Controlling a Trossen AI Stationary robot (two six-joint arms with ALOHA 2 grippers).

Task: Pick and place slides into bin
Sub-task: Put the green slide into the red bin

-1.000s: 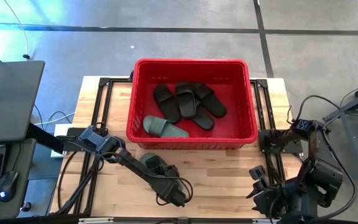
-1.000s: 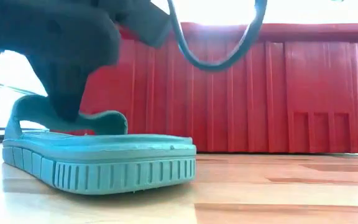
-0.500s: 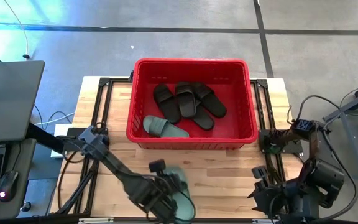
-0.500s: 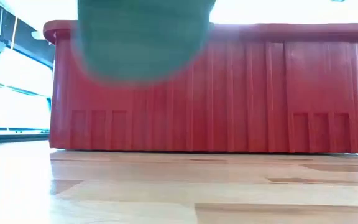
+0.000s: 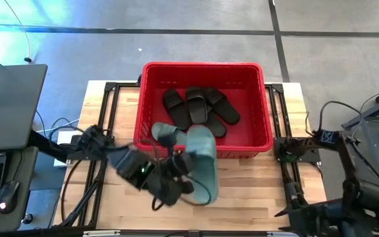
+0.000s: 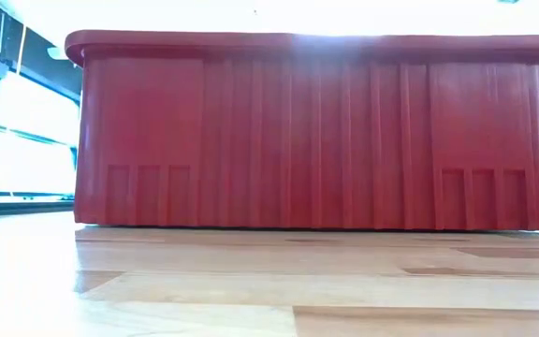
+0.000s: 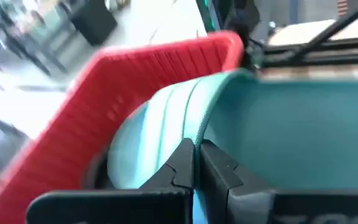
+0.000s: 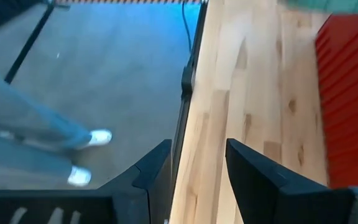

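High view, carried thing: the left gripper [image 5: 176, 176] is closed on a muted teal-green slip-on slide with a wide strap [image 5: 201, 163], held clear of the pale wooden table [image 5: 255, 191], just on the near side of the large bright red ribbed plastic bin [image 5: 262, 105].
High view, key relation: the slide's long axis runs from the table side toward the bin; its far end already overlaps the bin's near wall, so the bin's inside lies straight ahead of the gripper, away from the robot.
High view, bin contents: three black slides [image 5: 206, 105] can be made out lying toward the far half, perhaps more in the overlap; a second teal-green slide [image 5: 166, 133] lies against the near wall, just under the carried one's far end.
High view, nearer arm: the left arm is at the bin's near wall; the right gripper [image 5: 311, 220] waits well off the bin's right near corner, at the table's edge.
Low view: only the bin's ribbed near wall [image 6: 316, 140] and bare table show; the slide and both grippers are above the picture, so how high the slide hangs cannot be read.
Left wrist view: dark fingers [image 7: 185, 165] pinch the teal slide's edge [image 7: 291, 130], with the red bin rim [image 7: 160, 56] beyond; motion blur hides the grip's depth.
Right wrist view: its fingers [image 8: 157, 168] stand apart, holding nothing, over the table edge; a person's legs and white shoes [image 8: 89, 140] show on the floor.
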